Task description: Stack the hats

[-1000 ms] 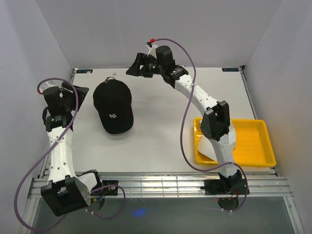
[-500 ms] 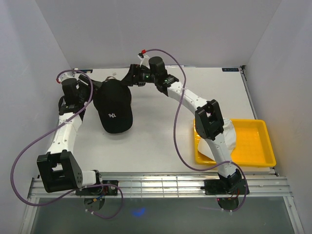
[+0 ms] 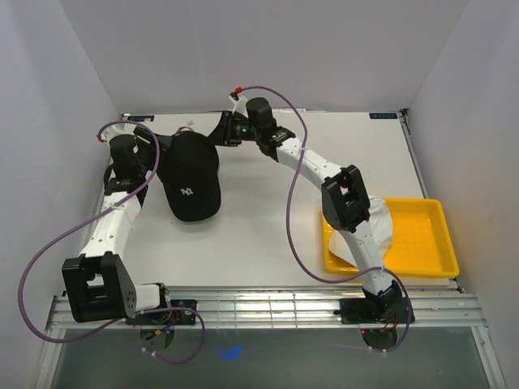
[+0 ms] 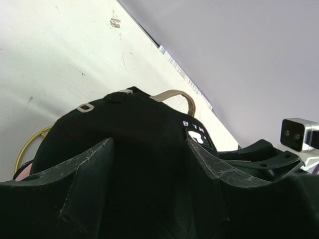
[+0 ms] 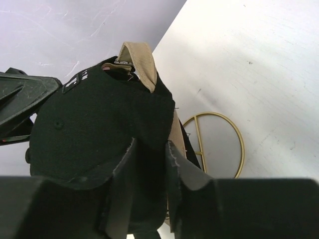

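The right gripper (image 5: pixel 150 167) has its fingers drawn close together, pinching a fold at the rear of the black cap (image 5: pixel 94 129). In the top view it meets that cap (image 3: pixel 190 174) from about 1 o'clock. The left gripper (image 4: pixel 149 164) stands with its jaws wide apart, the cap's crown (image 4: pixel 144 139) showing between them. It comes in at the cap's 10 to 11 o'clock, and whether its pads touch the fabric cannot be told. A tan strap (image 5: pixel 139 59) loops out from under the cap's back edge. The gold wire stand (image 5: pixel 219 144) rests on the table (image 3: pixel 268 227) beneath. The cap lies toward the table's 10 o'clock, and the yellow tray (image 3: pixel 422 235) sits near 4 o'clock.
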Action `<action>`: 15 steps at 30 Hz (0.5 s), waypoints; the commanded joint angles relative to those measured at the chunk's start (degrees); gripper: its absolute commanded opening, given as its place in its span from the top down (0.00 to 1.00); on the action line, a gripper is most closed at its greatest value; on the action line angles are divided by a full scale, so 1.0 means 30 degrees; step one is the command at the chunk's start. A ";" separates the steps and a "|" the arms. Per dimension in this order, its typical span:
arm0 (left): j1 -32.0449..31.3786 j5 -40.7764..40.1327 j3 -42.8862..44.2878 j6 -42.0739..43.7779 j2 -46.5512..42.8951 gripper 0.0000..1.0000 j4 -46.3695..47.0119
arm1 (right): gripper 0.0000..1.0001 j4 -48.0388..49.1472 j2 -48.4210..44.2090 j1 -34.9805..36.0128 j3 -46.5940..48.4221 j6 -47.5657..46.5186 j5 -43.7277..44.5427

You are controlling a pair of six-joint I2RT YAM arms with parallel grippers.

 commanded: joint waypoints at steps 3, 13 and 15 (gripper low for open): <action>-0.0873 -0.0074 -0.1224 -0.0184 -0.0524 0.33 -0.1464 | 0.72 -0.0598 0.0366 0.0022 -0.0110 0.0092 0.0715; -0.1197 -0.0456 -0.2484 -0.1005 -0.0877 0.34 -0.2109 | 0.77 -0.2210 0.0865 -0.0183 -0.0667 0.0065 0.0715; -0.1226 -0.0484 -0.2572 -0.1268 -0.1022 0.34 -0.2255 | 0.78 -0.2269 0.0952 -0.0183 -0.0493 0.0006 0.0569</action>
